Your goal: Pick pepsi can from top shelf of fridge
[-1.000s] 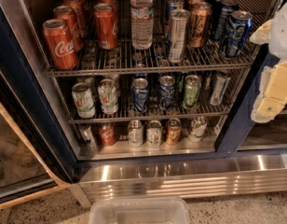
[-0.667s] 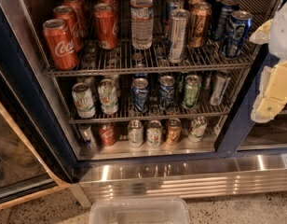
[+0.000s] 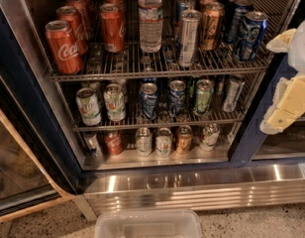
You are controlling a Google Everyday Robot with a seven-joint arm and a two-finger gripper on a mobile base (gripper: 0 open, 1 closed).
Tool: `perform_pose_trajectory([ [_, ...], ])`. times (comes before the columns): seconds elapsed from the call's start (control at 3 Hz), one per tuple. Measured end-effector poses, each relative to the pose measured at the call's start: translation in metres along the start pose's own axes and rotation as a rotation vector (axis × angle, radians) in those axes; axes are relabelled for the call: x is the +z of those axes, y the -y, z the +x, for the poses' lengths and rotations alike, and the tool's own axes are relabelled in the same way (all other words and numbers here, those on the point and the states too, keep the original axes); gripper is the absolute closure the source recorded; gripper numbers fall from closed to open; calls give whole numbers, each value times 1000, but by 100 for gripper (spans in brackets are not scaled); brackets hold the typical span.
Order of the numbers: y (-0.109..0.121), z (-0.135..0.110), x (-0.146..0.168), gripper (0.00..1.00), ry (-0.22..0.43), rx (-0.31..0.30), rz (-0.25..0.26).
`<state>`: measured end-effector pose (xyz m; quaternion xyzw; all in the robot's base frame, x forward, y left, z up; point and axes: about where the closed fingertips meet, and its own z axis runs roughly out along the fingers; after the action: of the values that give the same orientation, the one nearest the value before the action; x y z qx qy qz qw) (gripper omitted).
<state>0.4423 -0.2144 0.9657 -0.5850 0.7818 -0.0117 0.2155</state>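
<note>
The fridge [image 3: 244, 138] stands open in front of me. On its top shelf [image 3: 157, 72], at the right front, stands the pepsi can [image 3: 250, 35], bright blue with pale swirls and a silver lid. Darker navy cans [image 3: 237, 15] stand behind it. A tall slim silver can [image 3: 187, 37] and a gold can [image 3: 212, 26] stand to its left. My gripper [image 3: 280, 86] is at the right edge of the view, outside the fridge, just right of and below the pepsi can. Its cream fingers [image 3: 287, 103] are spread apart and hold nothing.
Red Coke cans [image 3: 65, 46] and a water bottle [image 3: 151, 19] fill the shelf's left and middle. The lower rack [image 3: 157, 123] and fridge floor hold several more cans. The glass door [image 3: 19, 167] hangs open at left. A clear plastic bin [image 3: 148, 225] sits on the floor below the ribbed steel base [image 3: 202, 192].
</note>
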Motion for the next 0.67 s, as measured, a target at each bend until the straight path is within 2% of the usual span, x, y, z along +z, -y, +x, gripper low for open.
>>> perform_pose_trajectory([
  [0.33, 15, -13, 13, 0, 180, 30, 23],
  [0.67, 13, -23, 9, 0, 214, 34, 20],
])
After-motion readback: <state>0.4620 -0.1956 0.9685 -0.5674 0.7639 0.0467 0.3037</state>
